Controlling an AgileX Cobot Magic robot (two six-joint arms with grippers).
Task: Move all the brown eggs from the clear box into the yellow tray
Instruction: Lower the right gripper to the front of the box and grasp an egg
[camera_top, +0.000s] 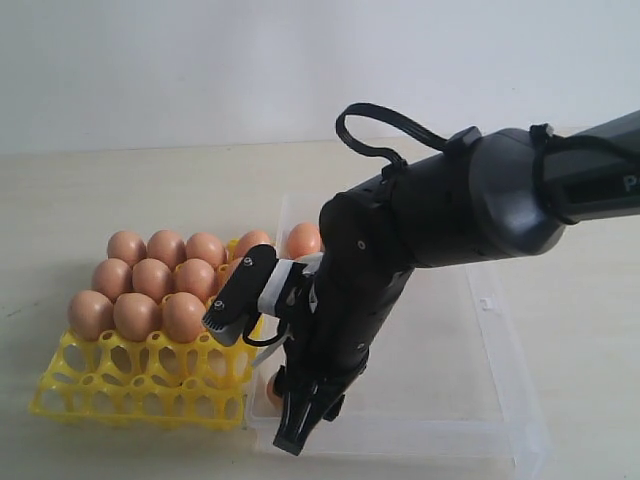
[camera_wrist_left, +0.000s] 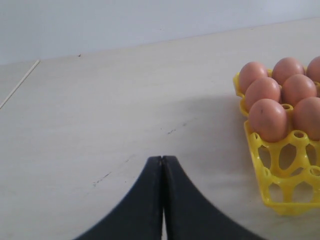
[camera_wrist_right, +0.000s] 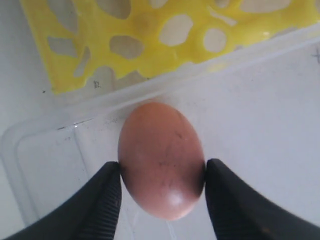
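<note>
My right gripper (camera_wrist_right: 162, 172) is shut on a brown egg (camera_wrist_right: 161, 160), with a black finger pressed to each side. This held egg (camera_top: 266, 388) sits low in the front left corner of the clear box (camera_top: 500, 330), right beside the yellow tray (camera_top: 120, 385). Another brown egg (camera_top: 303, 240) lies at the box's far end. Several brown eggs (camera_top: 150, 280) fill the tray's back rows, and its front cups are bare. My left gripper (camera_wrist_left: 162, 159) is shut on nothing, over bare table beside the tray (camera_wrist_left: 280, 180) and its eggs (camera_wrist_left: 267, 119).
The right arm (camera_top: 450, 210) reaches across the box from the right and hides much of its left half. The box wall (camera_wrist_right: 60, 125) stands between the held egg and the tray (camera_wrist_right: 150, 30). Pale tabletop (camera_wrist_left: 100, 110) surrounds everything.
</note>
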